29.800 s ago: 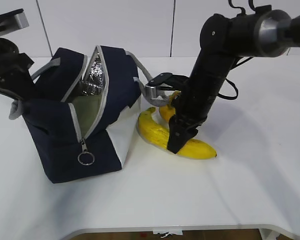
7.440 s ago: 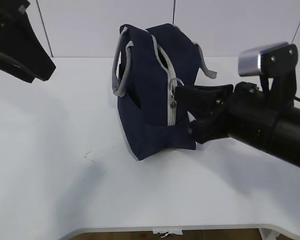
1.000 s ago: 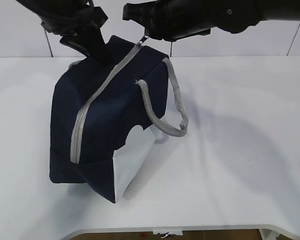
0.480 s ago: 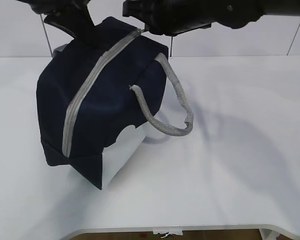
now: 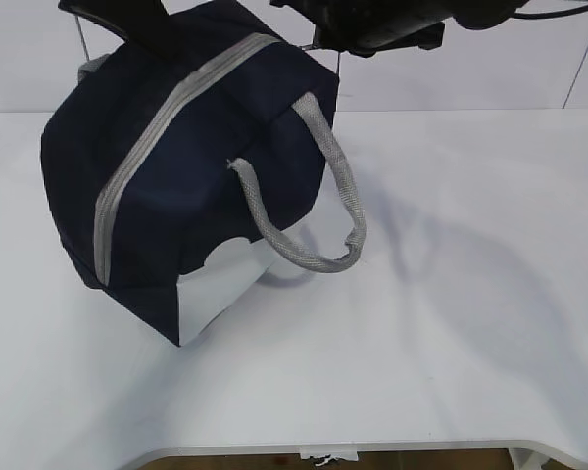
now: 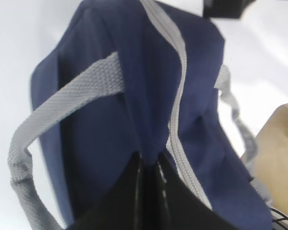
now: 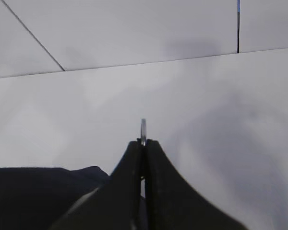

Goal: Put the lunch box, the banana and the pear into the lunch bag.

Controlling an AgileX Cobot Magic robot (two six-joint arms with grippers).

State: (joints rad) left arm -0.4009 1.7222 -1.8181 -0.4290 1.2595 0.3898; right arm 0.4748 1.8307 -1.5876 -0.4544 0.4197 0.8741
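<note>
The navy lunch bag (image 5: 186,186) is tilted and lifted at its top, its grey zipper (image 5: 167,108) closed along the top, its white lower panel (image 5: 220,284) toward me. My left gripper (image 5: 137,22) is shut on a fold of the bag's navy fabric (image 6: 151,143) beside the zipper. My right gripper (image 5: 318,29) is shut on the zipper's metal ring pull (image 7: 143,130), whose edge sticks out above the fingertips. The lunch box, banana and pear are out of view.
A grey webbing handle (image 5: 309,196) hangs loose off the bag's right side; another handle (image 6: 62,100) shows in the left wrist view. The white table (image 5: 451,294) lies under the bag, with a white panelled wall behind.
The bag has been lifted and swung left and toward the camera. Both grippers have risen with it, still holding it; the loose handle swings below.
</note>
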